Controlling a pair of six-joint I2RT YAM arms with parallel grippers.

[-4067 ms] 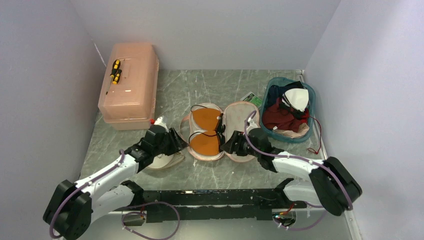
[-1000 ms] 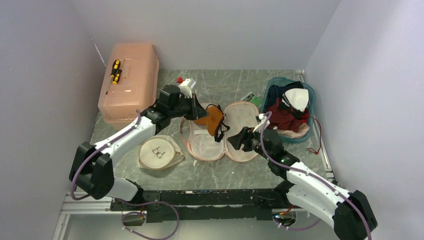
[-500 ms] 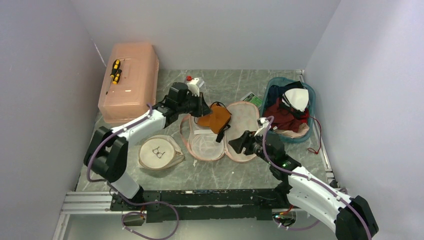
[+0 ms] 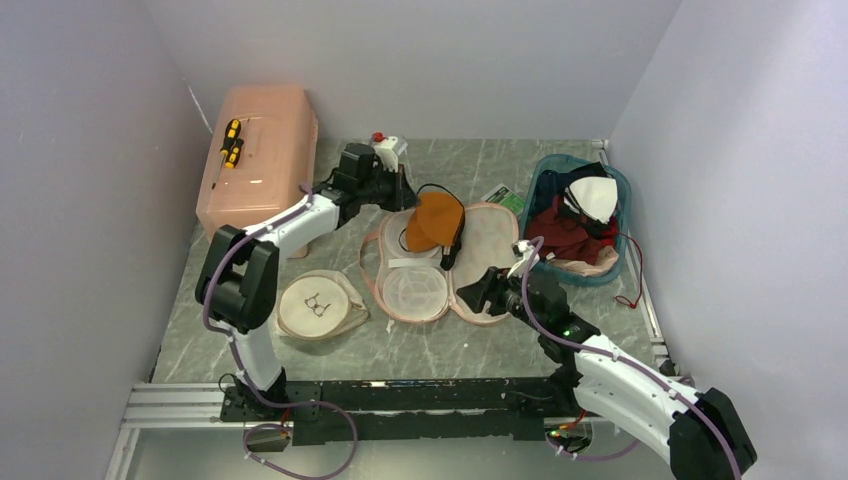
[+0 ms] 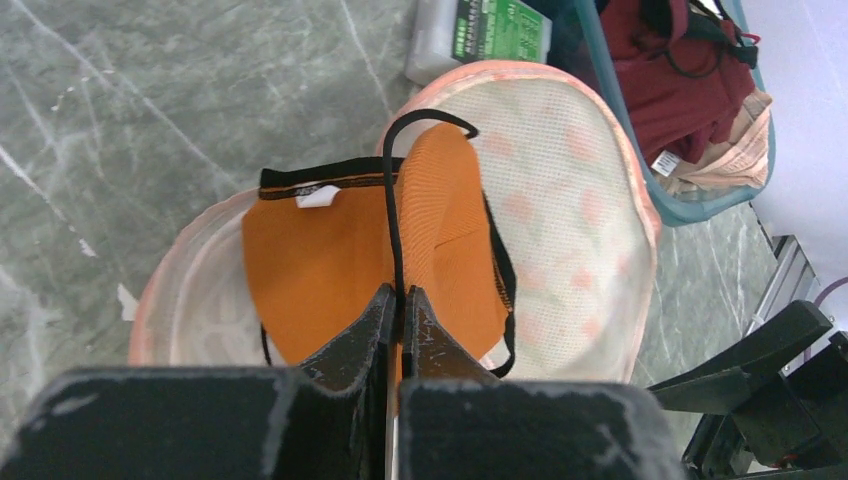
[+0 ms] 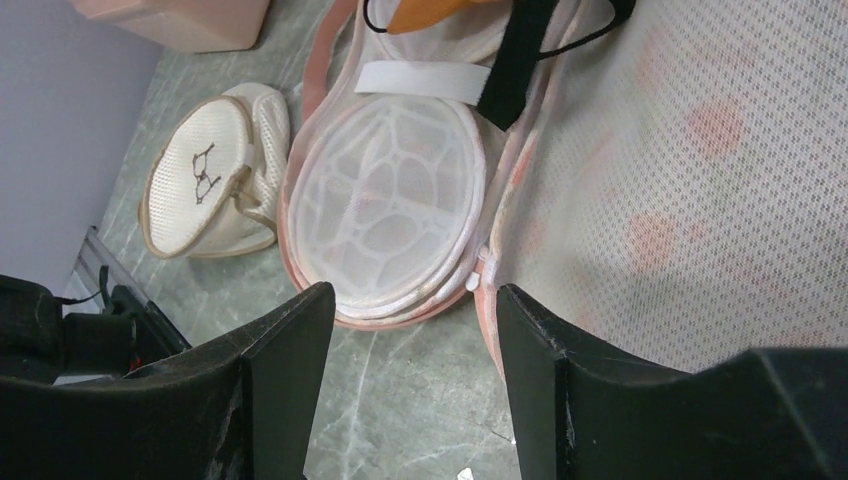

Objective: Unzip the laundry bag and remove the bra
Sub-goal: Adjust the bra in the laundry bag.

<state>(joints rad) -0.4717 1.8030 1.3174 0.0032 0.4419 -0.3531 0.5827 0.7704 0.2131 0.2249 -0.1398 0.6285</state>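
On the marble table [image 4: 430, 345], left hand [image 5: 401, 297] clamps the bra [image 5: 320, 260] (pinch plain only from its wrist); right hand [image 6: 415, 298] apart

your bench [image 4: 470, 165] is a grey-green marbled slab. at its back left corner you have a pale pink translucent plastic box with a lid [image 4: 258, 160]. near the front left lies a small round white mesh bag with a cream rim and a black bra icon [image 4: 318, 305]. just beside it, an open pink-rimmed two-cup mesh laundry bag [image 4: 415, 290] is spread flat in the middle. at the right you see a teal plastic basket [image 5: 618, 115]. a small green-labelled white packet [image 4: 503, 196] lies just beside the basket's left corner.
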